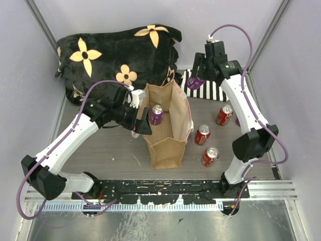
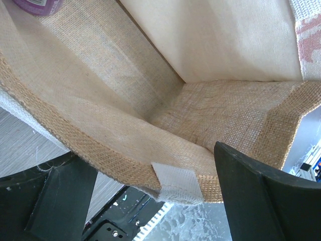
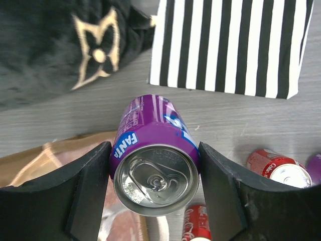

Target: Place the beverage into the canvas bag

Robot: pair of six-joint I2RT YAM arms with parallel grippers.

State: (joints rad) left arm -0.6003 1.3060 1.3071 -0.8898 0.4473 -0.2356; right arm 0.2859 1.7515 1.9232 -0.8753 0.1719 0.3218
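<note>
The canvas bag (image 1: 168,143) stands open at the table's middle, with one purple can (image 1: 156,114) upright inside it. My left gripper (image 1: 142,122) is at the bag's left rim, jaws apart; in the left wrist view the woven rim (image 2: 115,150) with a cream handle patch (image 2: 175,183) runs across the gap of the gripper (image 2: 148,156). My right gripper (image 1: 196,79) is shut on a purple Fanta can (image 3: 153,145) and holds it in the air, behind and to the right of the bag. The bag's edge (image 3: 50,160) shows below left of that can.
A black flowered blanket (image 1: 115,52) lies at the back left. A black-and-white striped pouch (image 1: 208,91) lies at the back right. Three red cans (image 1: 224,114) (image 1: 202,134) (image 1: 210,156) stand to the right of the bag. Grey walls enclose the table.
</note>
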